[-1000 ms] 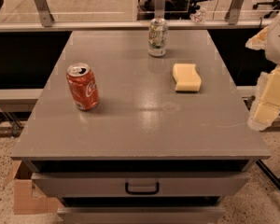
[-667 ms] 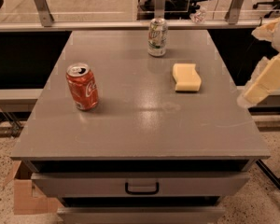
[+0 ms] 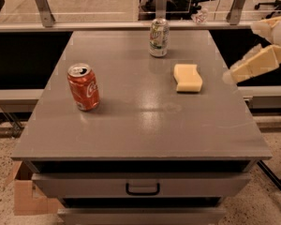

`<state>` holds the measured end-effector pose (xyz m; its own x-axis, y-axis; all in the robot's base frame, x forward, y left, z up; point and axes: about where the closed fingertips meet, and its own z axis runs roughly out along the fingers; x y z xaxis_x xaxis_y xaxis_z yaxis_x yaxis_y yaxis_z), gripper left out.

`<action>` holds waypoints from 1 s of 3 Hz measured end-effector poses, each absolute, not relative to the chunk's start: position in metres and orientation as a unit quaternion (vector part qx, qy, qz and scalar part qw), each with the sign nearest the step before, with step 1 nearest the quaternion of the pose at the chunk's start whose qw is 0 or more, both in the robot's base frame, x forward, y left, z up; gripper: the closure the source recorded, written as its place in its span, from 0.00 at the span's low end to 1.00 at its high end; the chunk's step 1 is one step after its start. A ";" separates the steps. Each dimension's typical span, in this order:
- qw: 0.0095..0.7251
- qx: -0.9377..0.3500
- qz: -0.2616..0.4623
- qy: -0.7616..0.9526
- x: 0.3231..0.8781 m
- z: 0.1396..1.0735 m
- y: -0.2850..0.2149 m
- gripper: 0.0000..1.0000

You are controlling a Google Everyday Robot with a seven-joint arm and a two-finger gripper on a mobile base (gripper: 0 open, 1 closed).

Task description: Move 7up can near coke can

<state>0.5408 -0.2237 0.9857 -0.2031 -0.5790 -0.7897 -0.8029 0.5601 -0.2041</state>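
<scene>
Near edge: a drawer (image 3: 140, 184) with a dark handle sits below the grey bench (image 3: 140, 135). A cardboard box (image 3: 25, 198) stands on the floor at lower left. Left of middle: the coke can (image 3: 84, 86), upright. Right of middle: a yellow sponge (image 3: 187, 77), lying flat. Beyond the bench's right edge, just past the sponge: the cream pincer (image 3: 253, 64), in the air, wide open. Far edge, centre: the 7up can (image 3: 158, 37), upright, well apart from the coke can.
</scene>
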 end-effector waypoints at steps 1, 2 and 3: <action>0.483 -0.430 0.163 0.745 0.583 0.968 -0.210 0.00; 0.483 -0.430 0.163 0.745 0.583 0.968 -0.210 0.00; 0.496 -0.418 0.161 0.744 0.593 0.961 -0.208 0.00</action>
